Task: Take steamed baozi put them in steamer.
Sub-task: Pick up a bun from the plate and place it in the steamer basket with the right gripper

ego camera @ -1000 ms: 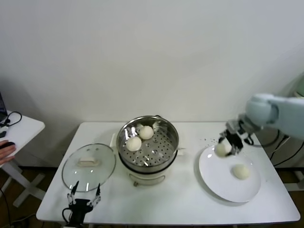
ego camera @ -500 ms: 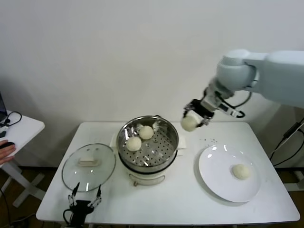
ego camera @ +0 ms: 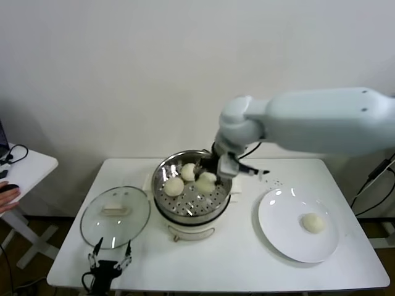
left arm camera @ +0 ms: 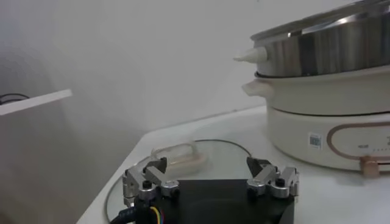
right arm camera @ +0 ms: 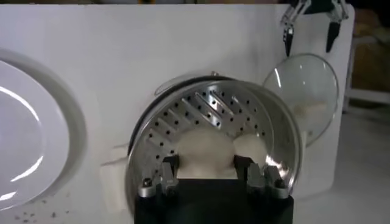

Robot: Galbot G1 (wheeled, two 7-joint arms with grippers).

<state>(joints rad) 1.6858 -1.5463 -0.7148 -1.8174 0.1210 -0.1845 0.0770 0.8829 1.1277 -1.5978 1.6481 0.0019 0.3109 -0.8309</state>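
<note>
Swung over from the plate [ego camera: 271, 231], the right claw [ego camera: 207, 175] now hangs inside the steamer [ego camera: 221, 200], clamped on a bun [ego camera: 206, 182] — two more sit beside it, one on the plate. Left wrist view: the left claw [left arm camera: 210, 181] gapes wide over the glass lid [left arm camera: 219, 152] on the desk [left arm camera: 341, 195]. Right wrist view — fingers [right arm camera: 169, 172] pinch the bun above the perforated floor.

Off-white buns [ego camera: 174, 185], shiny steel steamer [ego camera: 219, 169] with a slotted-hole floor on cream base [ego camera: 192, 233]. White plate [ego camera: 290, 237], white table [ego camera: 234, 265], clear glass lid [ego camera: 115, 217] with cream handle. Black grippers.

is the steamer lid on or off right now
Off. The glass lid lies flat on the table beside the steamer, whose perforated basket shows uncovered.
</note>
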